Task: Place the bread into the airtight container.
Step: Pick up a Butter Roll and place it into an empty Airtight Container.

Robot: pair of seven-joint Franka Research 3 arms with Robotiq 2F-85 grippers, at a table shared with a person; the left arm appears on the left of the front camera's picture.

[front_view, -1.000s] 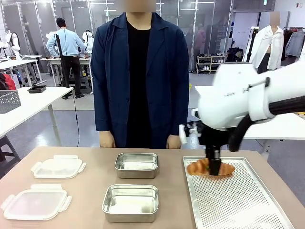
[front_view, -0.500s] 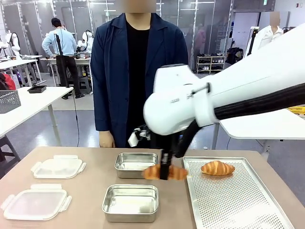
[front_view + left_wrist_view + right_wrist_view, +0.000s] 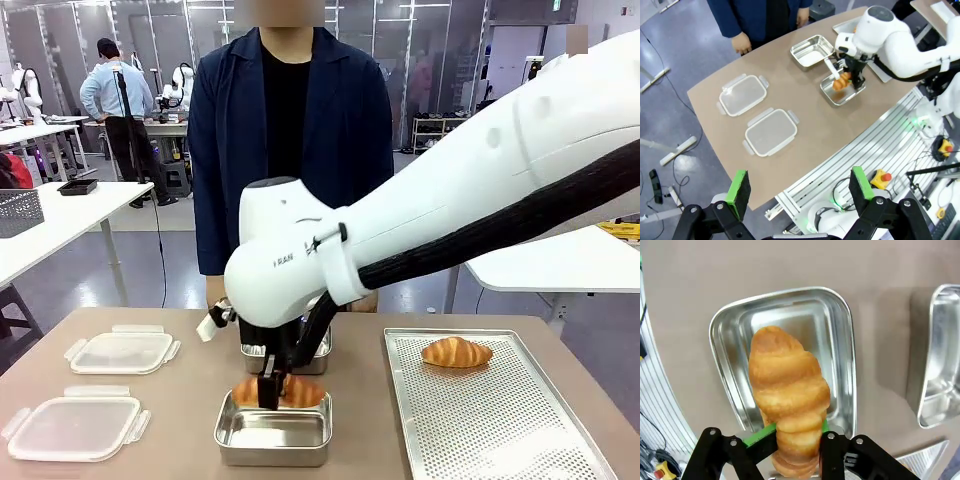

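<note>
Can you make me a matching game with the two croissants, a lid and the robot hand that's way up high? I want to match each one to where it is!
Things:
1. held croissant
2. other croissant
3. far lid
4. left gripper

Places:
A. on the tray
B. open, high above the table
C. over the near container, in the right gripper
D. flat on the table, robot's left side

Pairs: 1-C, 2-A, 3-D, 4-B.
</note>
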